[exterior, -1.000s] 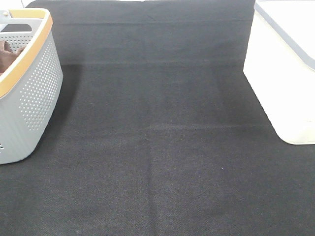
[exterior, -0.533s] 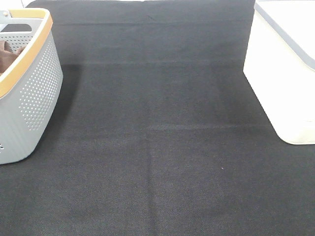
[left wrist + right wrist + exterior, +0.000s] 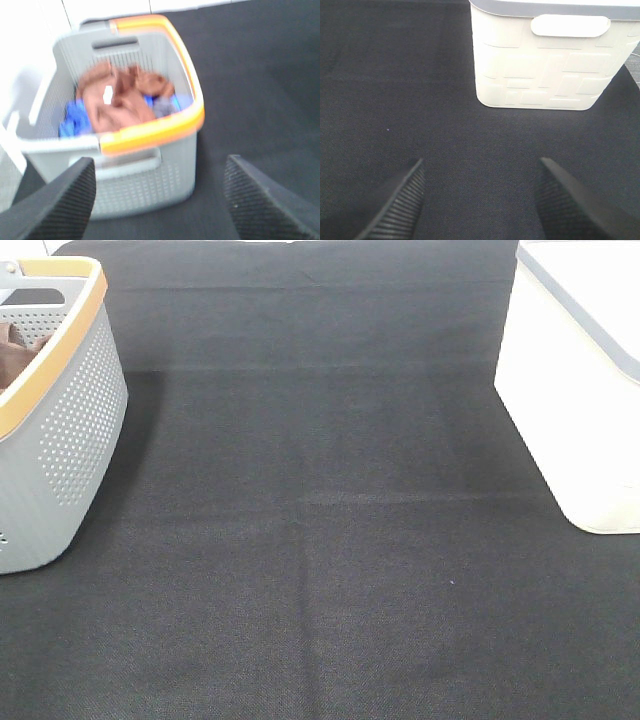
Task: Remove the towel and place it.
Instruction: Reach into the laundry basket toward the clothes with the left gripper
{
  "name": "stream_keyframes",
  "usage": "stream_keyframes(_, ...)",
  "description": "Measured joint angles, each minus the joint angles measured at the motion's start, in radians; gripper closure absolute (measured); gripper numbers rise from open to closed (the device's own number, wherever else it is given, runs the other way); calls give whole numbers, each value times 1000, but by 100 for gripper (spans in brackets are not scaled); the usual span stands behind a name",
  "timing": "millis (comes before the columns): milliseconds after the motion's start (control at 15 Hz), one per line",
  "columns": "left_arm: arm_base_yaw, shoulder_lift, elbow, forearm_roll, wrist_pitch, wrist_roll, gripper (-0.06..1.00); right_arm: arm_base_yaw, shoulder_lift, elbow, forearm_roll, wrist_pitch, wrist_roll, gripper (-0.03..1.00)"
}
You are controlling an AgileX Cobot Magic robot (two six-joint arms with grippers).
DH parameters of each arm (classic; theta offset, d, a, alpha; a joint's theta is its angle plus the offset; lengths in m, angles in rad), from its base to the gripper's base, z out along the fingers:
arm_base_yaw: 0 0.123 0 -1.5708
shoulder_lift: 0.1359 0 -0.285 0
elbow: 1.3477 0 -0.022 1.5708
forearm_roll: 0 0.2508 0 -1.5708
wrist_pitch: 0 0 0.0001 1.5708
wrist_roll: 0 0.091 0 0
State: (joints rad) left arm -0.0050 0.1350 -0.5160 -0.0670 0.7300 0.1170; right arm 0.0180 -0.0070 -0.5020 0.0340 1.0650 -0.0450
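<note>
Left wrist view, blurred as it is, looks down into the grey basket [image 3: 145, 187], and there sits the towel [image 3: 120, 97] — a reddish-brown heap inside it with a white tag showing, lying over some blue fabric [image 3: 75, 117]. The left gripper [image 3: 160, 200] hangs short of the basket with its fingers spread wide and nothing between them. The basket stands at the counter's left edge, toward the far-left corner. The right gripper [image 3: 480, 200] is equally spread and empty over the black mat [image 3: 420, 100], facing the white bin [image 3: 540, 65] at the right edge.

Nothing is lifted yet, so the risks lie in the reach and the pull.

- The orange rim [image 3: 155, 127] is between the fingers and the cloth. A shallow approach could knock it and shove the basket, which looks light, along the mat.
- The towel is bunched and appears tangled with the blue fabric. A deep pinch could bring both out together.
- A pinch on a single loose fold could slip — microfibre tends to slide once its weight hangs.
- A trailing corner could catch on the rim and tip the basket toward the middle of the counter.

The high camera shows neither arm, so their clearance there cannot be judged.
</note>
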Motion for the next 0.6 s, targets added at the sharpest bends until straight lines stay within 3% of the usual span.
stream_keyframes(267, 0, 267, -31, 1, -282, 0, 25, 0, 0, 0, 0, 0, 0, 36)
stream_keyframes(400, 0, 341, -67, 4, -316, 0, 25, 0, 0, 0, 0, 0, 0, 36)
stream_keyframes(600, 0, 635, -265, 9, -336, -6, 25, 0, 0, 0, 0, 0, 0, 36)
